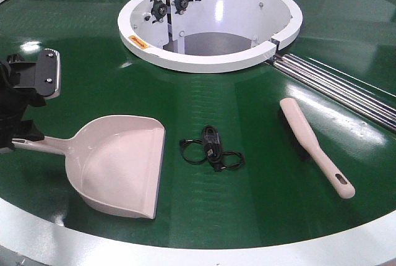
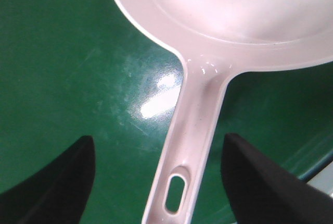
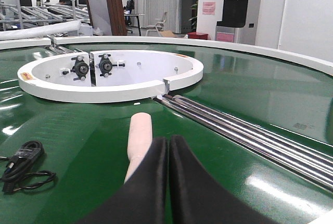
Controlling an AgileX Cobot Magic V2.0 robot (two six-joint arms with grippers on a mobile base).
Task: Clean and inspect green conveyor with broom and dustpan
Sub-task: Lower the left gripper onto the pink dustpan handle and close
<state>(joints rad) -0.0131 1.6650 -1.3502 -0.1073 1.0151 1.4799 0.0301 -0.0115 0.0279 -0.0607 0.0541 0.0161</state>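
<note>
Dustpan [image 2: 250, 10]: handle between the wide-open left gripper [image 2: 157, 146] jaws, untouched.
Broom [image 3: 139, 135]: just ahead of right gripper [image 3: 168, 141], jaws pressed together, empty.
Black cable [image 1: 213, 150]: absent from left wrist view.

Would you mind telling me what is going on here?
A two-armed robot is set to sweep the glossy dark-green conveyor belt. The left gripper is open, fingers either side of the handle of the pale pink plastic dustpan, not yet gripping. The right gripper is shut above the pale pink black-bristled broom lying on the belt. A black cable lies between the two tools.
</note>
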